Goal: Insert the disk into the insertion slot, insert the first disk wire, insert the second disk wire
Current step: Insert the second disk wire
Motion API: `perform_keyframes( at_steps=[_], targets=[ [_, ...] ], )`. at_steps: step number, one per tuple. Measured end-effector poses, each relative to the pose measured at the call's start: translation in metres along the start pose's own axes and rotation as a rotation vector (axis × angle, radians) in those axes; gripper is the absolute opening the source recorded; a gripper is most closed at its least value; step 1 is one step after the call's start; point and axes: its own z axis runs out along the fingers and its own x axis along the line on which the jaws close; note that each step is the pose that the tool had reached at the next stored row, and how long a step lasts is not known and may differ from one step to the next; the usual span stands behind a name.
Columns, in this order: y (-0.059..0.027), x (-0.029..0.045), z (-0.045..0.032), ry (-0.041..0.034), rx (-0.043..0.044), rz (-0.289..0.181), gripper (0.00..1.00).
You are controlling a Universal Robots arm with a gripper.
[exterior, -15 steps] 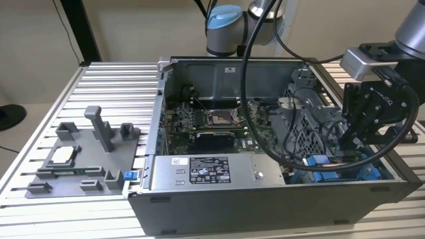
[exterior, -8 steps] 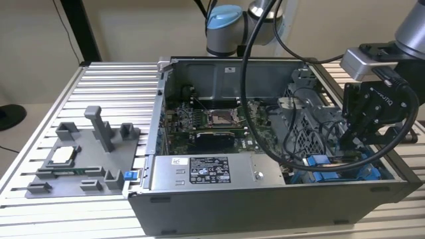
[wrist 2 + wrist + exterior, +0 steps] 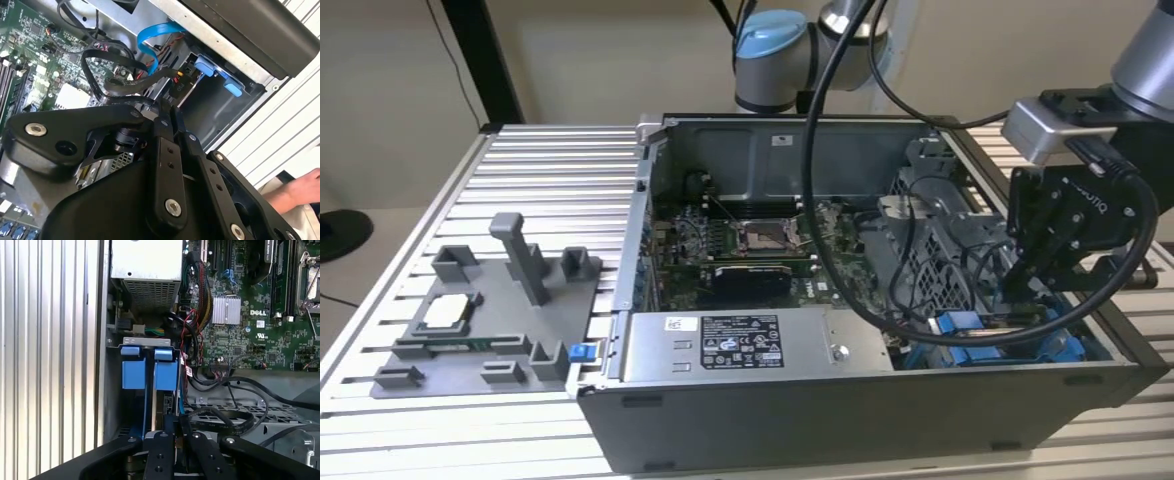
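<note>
Insertion slot [image 3: 150, 370], blue plastic rails, beside gripper [image 3: 174, 422], fingers seemingly pressed together.

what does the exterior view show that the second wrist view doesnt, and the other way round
Exterior view only: the grey parts holder on the slatted table, and the labelled power-supply box. Second wrist view only: a person's hand by the case, and the light blue flat cable curving toward the insertion slot. Both: the gripper, black cables, the motherboard.
</note>
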Motion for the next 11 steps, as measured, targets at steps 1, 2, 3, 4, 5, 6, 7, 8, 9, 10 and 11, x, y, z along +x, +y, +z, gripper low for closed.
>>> perform_keyframes(
  at_steps=[1, 2, 3, 4, 5, 6, 7, 8, 9, 10, 11],
  targets=[
    [0.0, 0.0, 0.0002, 0.0, 0.0003, 0.0, 0.0],
    [0.0, 0.0, 0.0007, -0.0004, 0.0007, 0.0, 0.0],
    [0.0001, 0.0, 0.0014, -0.0003, 0.0022, 0.0, 0.0],
    [0.0002, 0.0001, 0.002, 0.0, 0.0044, 0.0, 0.0],
    [0.0001, 0.0001, 0.0029, -0.0001, 0.0069, 0.0, 0.0],
    [0.0, 0.0, 0.0035, 0.0, 0.0089, 0.0, 0.0],
    [0.0002, 0.0001, 0.004, 0.0002, 0.0104, 0.0, 0.0],
    [0.0006, 0.0001, 0.0043, 0.0004, 0.011, 0.0, 0.0],
    [0.0012, 0.0001, 0.0046, 0.0004, 0.0113, 0.0, 0.0],
    [0.0018, 0.0001, 0.0048, 0.0004, 0.0116, 0.0, 0.0],
    [0.0024, 0.0002, 0.0051, 0.0004, 0.0119, 0.0, 0.0]
  ],
)
